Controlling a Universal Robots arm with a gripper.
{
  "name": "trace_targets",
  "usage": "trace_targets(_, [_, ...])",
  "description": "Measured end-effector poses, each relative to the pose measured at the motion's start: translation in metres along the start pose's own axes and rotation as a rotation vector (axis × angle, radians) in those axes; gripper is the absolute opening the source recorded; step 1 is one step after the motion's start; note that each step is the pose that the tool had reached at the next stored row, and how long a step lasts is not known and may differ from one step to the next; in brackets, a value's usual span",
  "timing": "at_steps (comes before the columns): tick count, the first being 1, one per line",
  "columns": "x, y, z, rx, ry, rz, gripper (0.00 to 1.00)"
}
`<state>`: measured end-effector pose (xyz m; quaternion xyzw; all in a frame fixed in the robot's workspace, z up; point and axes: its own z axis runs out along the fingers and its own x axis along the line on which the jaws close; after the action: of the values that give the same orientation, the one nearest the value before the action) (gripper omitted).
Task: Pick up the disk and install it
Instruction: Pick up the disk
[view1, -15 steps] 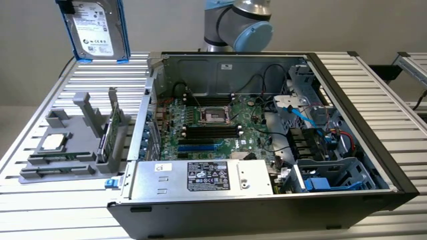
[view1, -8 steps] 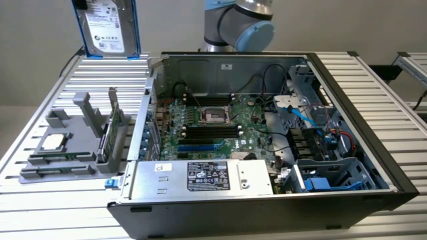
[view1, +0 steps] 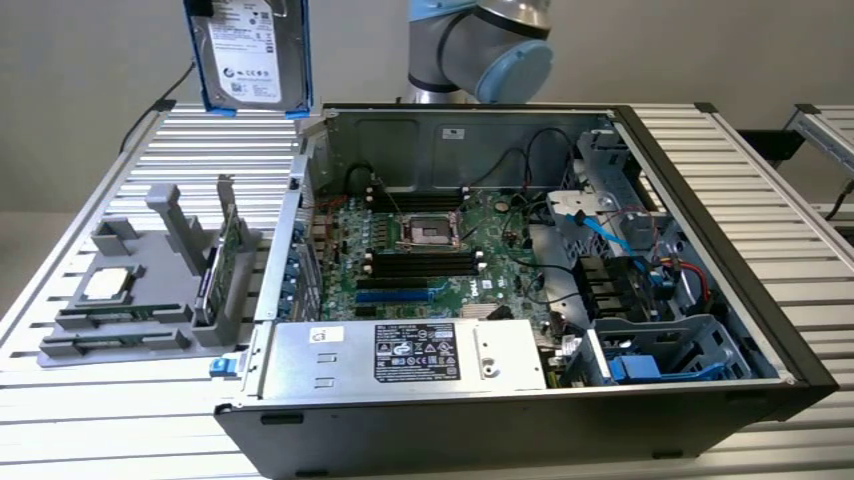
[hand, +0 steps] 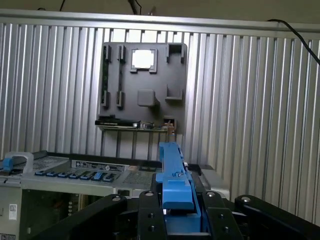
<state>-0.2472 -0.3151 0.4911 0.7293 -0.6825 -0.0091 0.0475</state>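
**Exterior view.**
- The pick-up is done. The disk (view1: 254, 55) is off the slatted table (view1: 747, 180) and hangs upright with its label toward the camera. It sits at eleven o'clock from the middle of the open computer case (view1: 534, 300), just above the case's rear corner.
- The install is not done. The blue-railed drive cage (view1: 667, 350), at four o'clock inside the case, is well apart from the disk.
- The grey fixture tray (view1: 147, 290) lies at nine o'clock, outside the case, with the square processor chip (view1: 110, 283) seated in it.
- The arm (view1: 481, 45) stands at twelve o'clock, behind the case.

**Wrist view.**
- You are looking along the disk (hand: 172, 170) edge-on, so its blue carrier bracket runs straight out from the gripper (hand: 181, 212).
- The black fingers (hand: 150, 215) stand either side of the bracket. The jaws are roughly half closed and clamped on the disk.
- The contact faces themselves sit in shadow, so read the grip as probable, not proven.
- Beyond the disk lies the fixture tray (hand: 142, 85), and nearer to it the rim of the computer case (hand: 75, 175).
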Motion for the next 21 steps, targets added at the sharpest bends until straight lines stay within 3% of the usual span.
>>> trace_targets(12, [0.005, -0.0537, -0.0082, -0.0064, -0.0004, 0.0, 0.33])
trace_targets(21, [0.012, -0.0937, -0.0215, -0.0112, -0.0007, -0.001, 0.33])
